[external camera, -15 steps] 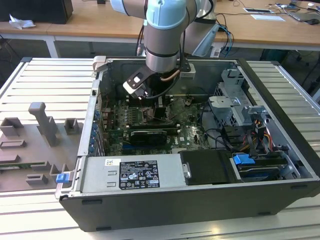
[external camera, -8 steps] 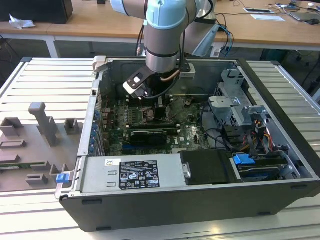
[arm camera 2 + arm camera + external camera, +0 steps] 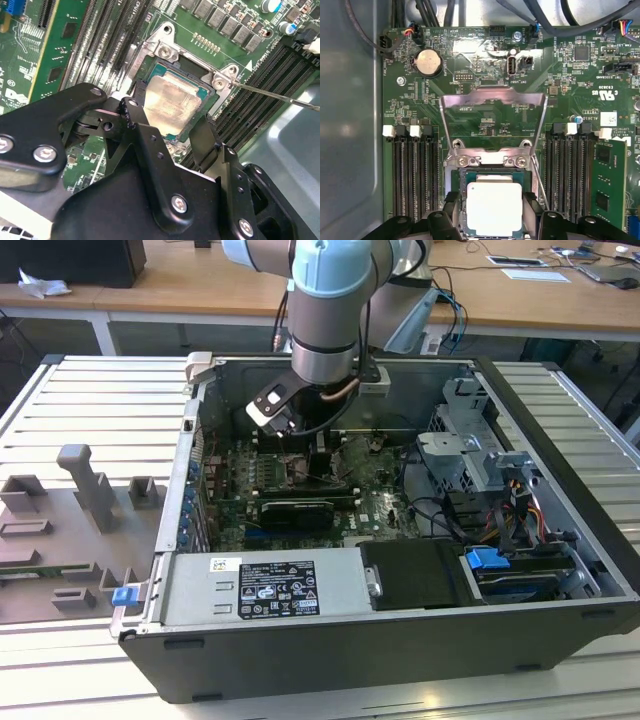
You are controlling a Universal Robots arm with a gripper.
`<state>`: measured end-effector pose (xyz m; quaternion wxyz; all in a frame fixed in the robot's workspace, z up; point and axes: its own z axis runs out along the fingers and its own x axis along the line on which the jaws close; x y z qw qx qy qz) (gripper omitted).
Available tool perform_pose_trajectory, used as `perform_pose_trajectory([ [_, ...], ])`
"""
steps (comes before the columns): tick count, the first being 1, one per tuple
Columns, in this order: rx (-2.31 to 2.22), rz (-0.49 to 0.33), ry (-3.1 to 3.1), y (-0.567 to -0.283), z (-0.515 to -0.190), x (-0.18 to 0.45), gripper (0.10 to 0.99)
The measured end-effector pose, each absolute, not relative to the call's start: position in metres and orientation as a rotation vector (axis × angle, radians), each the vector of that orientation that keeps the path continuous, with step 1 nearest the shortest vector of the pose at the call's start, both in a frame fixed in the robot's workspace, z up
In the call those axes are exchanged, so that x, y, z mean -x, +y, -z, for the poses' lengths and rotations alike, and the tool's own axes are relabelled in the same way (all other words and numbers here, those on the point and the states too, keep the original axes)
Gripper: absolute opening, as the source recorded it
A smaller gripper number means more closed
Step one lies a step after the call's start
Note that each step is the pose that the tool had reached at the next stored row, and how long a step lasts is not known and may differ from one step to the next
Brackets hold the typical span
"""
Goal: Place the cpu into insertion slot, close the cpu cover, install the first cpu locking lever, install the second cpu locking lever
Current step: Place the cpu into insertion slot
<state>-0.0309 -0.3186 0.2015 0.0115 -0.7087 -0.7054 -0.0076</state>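
The cpu, a small square chip with a pale silver top, lies level in the insertion slot on the green board; the second wrist view shows the cpu too. My gripper reaches down into the computer case, and its black fingers stand open around two opposite edges of the chip. The cpu cover, a thin silver frame, stands swung up and open beyond the socket. A thin wire locking lever stands free beside the socket.
Long black memory slots flank the socket on both sides, one holding a green memory module. A black graphics card, the power supply and a drive cage crowd the case. A grey fixture sits at the exterior view's left.
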Motion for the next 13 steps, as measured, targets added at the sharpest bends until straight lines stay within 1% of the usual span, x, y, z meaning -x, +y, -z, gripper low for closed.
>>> perform_pose_trajectory([
  [6,2.21,0.024,-2.2,-0.318,-0.203,0.031,0.616],
  [12,2.21,0.024,-2.199,-0.318,-0.214,0.031,0.616],
  [13,2.21,0.024,-2.199,-0.318,-0.215,0.031,0.6],
])
